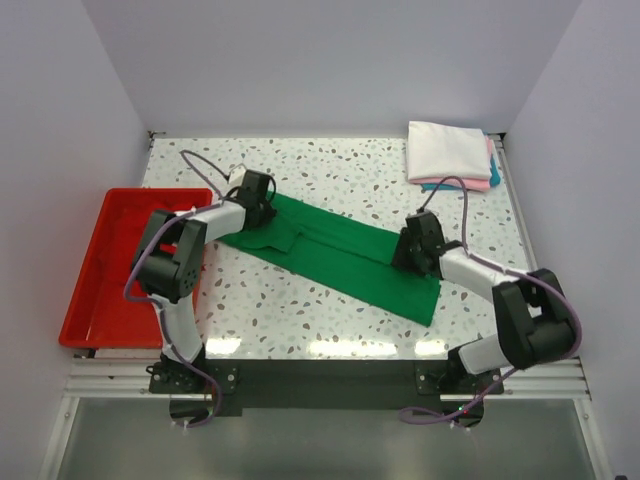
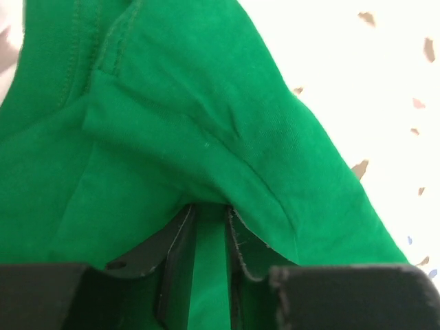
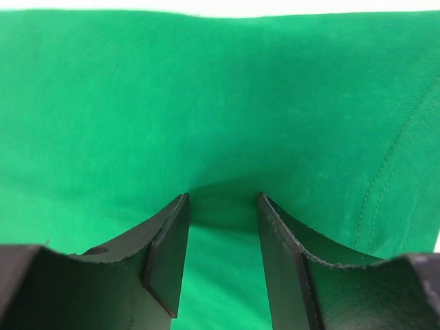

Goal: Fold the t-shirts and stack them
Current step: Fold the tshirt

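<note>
The bright green t-shirt (image 1: 340,255) lies as a long folded strip, running diagonally from upper left to lower right on the speckled table. My left gripper (image 1: 260,207) is at its upper left end. In the left wrist view (image 2: 210,212) its jaws stand close together with the green t-shirt (image 2: 206,103) loose beneath them. My right gripper (image 1: 408,250) is at the strip's right edge. In the right wrist view (image 3: 223,201) its jaws stand apart, tips pressed onto the flat green t-shirt (image 3: 220,89). A folded white t-shirt (image 1: 447,150) tops a stack at the back right.
Pink (image 1: 470,184) and light blue (image 1: 428,187) folded shirts peek out under the white one. A red plastic tray (image 1: 100,290) sits on the table's left side. White walls close in the back and sides.
</note>
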Motion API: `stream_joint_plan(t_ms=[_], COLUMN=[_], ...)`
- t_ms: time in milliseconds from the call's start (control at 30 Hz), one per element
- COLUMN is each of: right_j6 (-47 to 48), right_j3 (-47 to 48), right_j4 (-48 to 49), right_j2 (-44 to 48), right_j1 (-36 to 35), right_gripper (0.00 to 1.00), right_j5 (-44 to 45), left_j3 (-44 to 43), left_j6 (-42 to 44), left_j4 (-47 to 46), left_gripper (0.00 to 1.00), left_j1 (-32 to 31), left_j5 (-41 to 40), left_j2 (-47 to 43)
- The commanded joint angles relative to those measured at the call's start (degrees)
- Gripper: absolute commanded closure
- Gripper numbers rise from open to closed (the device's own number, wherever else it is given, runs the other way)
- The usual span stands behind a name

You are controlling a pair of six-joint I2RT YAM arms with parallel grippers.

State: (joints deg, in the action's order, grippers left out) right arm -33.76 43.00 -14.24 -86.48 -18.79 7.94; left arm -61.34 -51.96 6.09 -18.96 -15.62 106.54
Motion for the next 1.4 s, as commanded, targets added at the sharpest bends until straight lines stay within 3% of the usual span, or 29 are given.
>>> stream_joint_plan(t_ms=[0,67,233,300,500,600,767,900,1000,1100,1167,1200,1367], right_j6=[-9.55,-16.56,-31.77,-33.47,-25.5,-19.17,-10.99,-7.38,-5.18,-3.6,-2.98,-2.89,-4.12], right_j3=[-11.23,-15.12,-18.49,-14.8,3.0,11.62,15.8,14.3,13.08,12.11,10.53,9.83,4.03], right_j4=[4.82,7.47,9.14,9.93,11.43,5.74,-5.17,-10.09,-13.18,-15.81,-17.57,-17.75,-18.98], right_j2=[5.86,13.39,23.81,21.1,2.75,0.43,3.59,6.93,9.57,11.68,12.56,13.69,16.51], right_j1=[-3.08,-6.42,-27.5,-35.33,-38.34,-38.17,-33.87,-26.06,-24.29,-23.4,-23.31,-23.4,-23.31], right_gripper=[0.53,0.52,0.52,0.51,0.5,0.47,0.42,0.42,0.42,0.41,0.41,0.41,0.42], right_j5=[-5.92,-5.84,2.76,6.1,1.99,1.54,3.14,2.69,5.57,6.99,8.84,8.84,8.41], left_j3=[-7.81,-15.27,-34.31,-39.36,-60.71,-66.71,-58.03,-46.79,-37.91,-29.12,-19.47,-12.3,7.0], left_j6=[5.9,10.11,20.58,23.73,23.84,22.27,19.01,17.87,15.94,11.3,8.56,6.2,0.21], left_j4=[2.8,2.53,0.77,-1.42,-2.83,-3.01,-11.78,-15.39,-15.14,-10.67,-9.17,-8.82,-6.63], left_gripper=[0.69,0.63,0.42,0.35,0.16,0.12,0.08,0.08,0.09,0.22,0.31,0.37,0.47], left_j1=[0.94,1.03,0.94,0.94,1.03,1.82,3.93,3.76,2.27,-0.27,-2.3,-4.92,-14.33], left_j5=[-2.15,-0.3,10.59,20.59,42.21,42.96,40.85,33.13,25.85,17.93,15.8,11.09,1.57], left_j2=[7.42,10.78,24.22,30.0,43.11,43.67,34.63,21.3,13.29,5.56,1.06,-3.66,-19.4])
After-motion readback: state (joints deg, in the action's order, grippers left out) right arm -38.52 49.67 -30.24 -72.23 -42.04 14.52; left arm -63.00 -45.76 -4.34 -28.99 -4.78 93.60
